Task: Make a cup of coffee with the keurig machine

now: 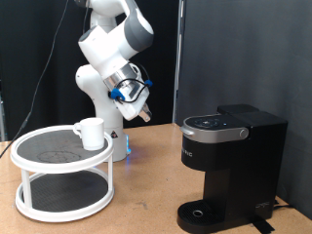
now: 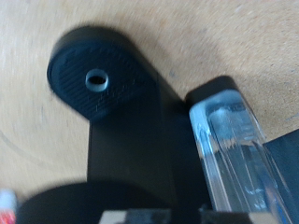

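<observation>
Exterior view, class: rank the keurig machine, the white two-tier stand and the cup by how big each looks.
1. Keurig machine: it looks the biggest.
2. White two-tier stand.
3. Cup, clearly smallest, sitting on the stand's top tier.

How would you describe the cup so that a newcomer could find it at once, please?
Look at the white two-tier round stand at the exterior view's left. The cup sits on its dark top shelf, towards the edge nearer the robot arm. It is plain white with a side handle, the only item on the stand.
</observation>
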Motion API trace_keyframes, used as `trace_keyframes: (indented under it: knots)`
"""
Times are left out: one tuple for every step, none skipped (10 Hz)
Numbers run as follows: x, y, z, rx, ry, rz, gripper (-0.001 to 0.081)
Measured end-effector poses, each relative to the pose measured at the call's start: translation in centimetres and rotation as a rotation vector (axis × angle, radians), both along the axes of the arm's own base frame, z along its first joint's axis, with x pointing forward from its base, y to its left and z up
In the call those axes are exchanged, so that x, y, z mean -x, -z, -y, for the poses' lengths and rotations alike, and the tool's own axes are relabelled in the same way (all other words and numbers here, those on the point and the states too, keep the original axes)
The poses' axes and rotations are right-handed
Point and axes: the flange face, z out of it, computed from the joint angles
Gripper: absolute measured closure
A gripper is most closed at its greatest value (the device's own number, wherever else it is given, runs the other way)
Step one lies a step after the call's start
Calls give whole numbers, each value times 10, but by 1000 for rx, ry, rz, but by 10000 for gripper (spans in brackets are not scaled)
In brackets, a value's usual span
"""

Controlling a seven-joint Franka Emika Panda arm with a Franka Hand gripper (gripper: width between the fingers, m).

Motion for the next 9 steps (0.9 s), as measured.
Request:
trace_keyframes:
  knots:
    - [5,1,5,-4,69,-39,806]
    - [12,-2,9,-11,90,-49,806]
    - [18,-9,15,-18,97,-38,806]
    - [22,-19,19,-15,103,-11,806]
    - [27,-29,21,-11,102,13,806]
    - [33,-40,23,-9,96,31,806]
    - [37,-49,24,3,97,66,806]
    - [42,-52,23,18,103,97,806]
    - [41,-53,22,10,96,85,806]
